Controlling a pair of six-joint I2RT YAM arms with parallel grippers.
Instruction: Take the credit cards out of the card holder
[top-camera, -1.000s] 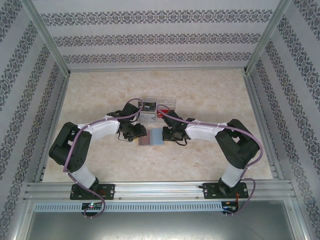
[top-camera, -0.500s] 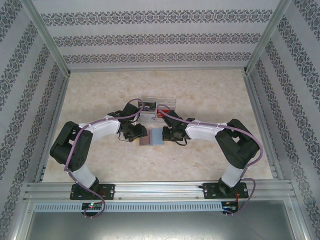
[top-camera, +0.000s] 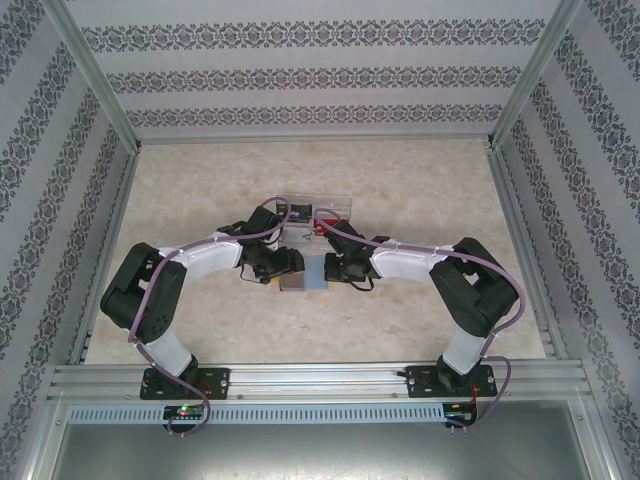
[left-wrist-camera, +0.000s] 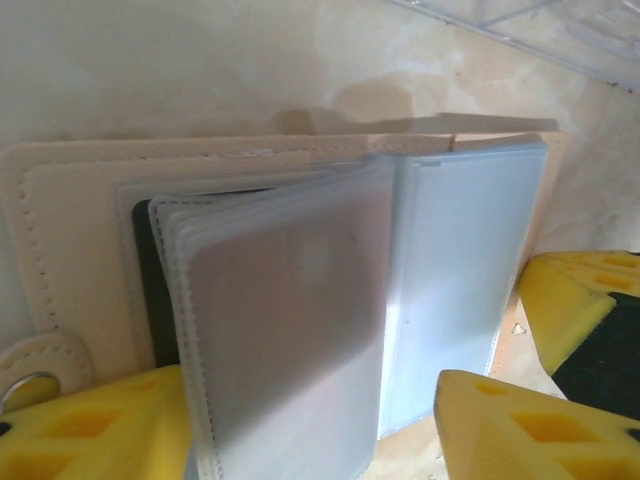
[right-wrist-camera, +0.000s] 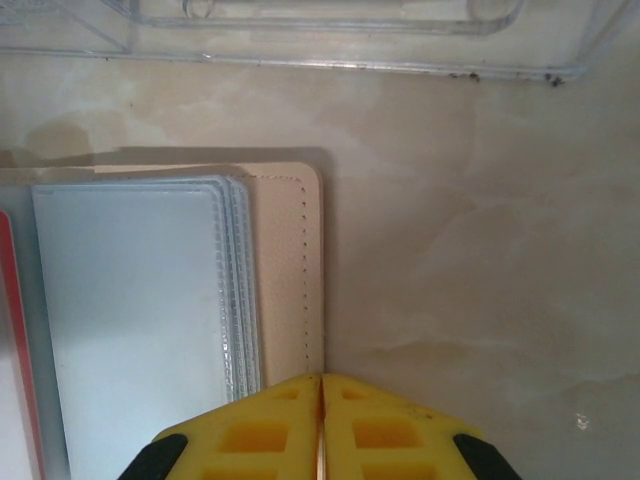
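Note:
The card holder (left-wrist-camera: 60, 230) is a beige stitched wallet lying open on the table, with a stack of clear plastic sleeves (left-wrist-camera: 290, 330) inside. Several sleeves stand lifted on its left half, and one holds a greyish-red card. Behind them a black card (left-wrist-camera: 150, 290) shows, and a red card edge (right-wrist-camera: 8, 330) shows at the far left of the right wrist view. My left gripper (left-wrist-camera: 320, 440) is open, its yellow fingers on either side of the lifted sleeves. My right gripper (right-wrist-camera: 320, 430) is shut, its tips on the right edge of the holder's cover (right-wrist-camera: 290, 270). From above, the card holder (top-camera: 305, 277) lies between my left gripper (top-camera: 283, 262) and right gripper (top-camera: 330, 268).
A clear plastic box (top-camera: 312, 212) stands just behind the holder, with a black and a red item in it; its wall (right-wrist-camera: 300, 30) runs close above the holder. Marbled tabletop (top-camera: 420, 180) lies open behind and to both sides. Patterned walls enclose the table.
My left gripper has opened wider and shifted a little right over the holder's left half. The right gripper has stayed shut on the holder's right edge.

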